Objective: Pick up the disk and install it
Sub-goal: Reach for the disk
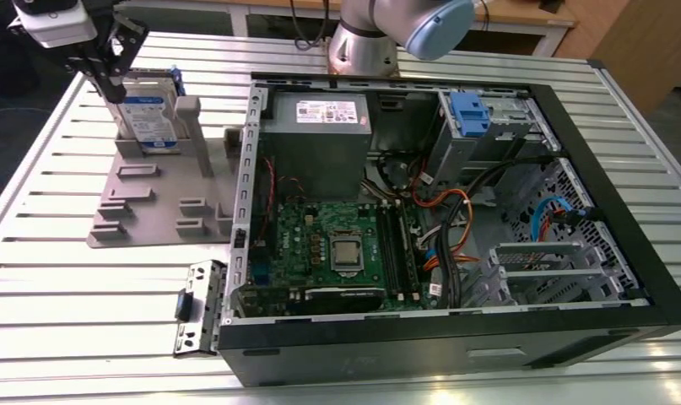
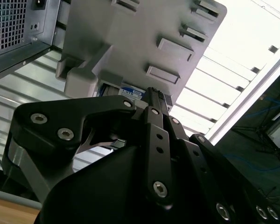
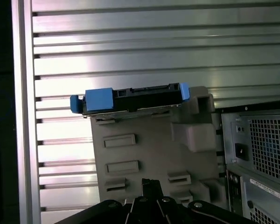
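We see the silver, blue-edged disk (image 1: 151, 122) standing at ten o'clock from the computer (image 1: 430, 346). The end effector (image 1: 110, 84) hangs right over it; it grips nothing.

My gripper (image 2: 151, 95) is matte black, dotted with silver screw heads. The disk (image 1: 148, 118) is silver with a white-and-blue label, framed in bright blue plastic. Its stand (image 1: 148, 198) is plain light grey. The table (image 1: 59, 287) is silver, striped with parallel grooves. The computer case (image 1: 453, 342) is black outside and grey inside, holding a green motherboard (image 1: 329, 240), orange cables (image 1: 453, 201) and a grey, white-labelled power supply (image 1: 317, 148).
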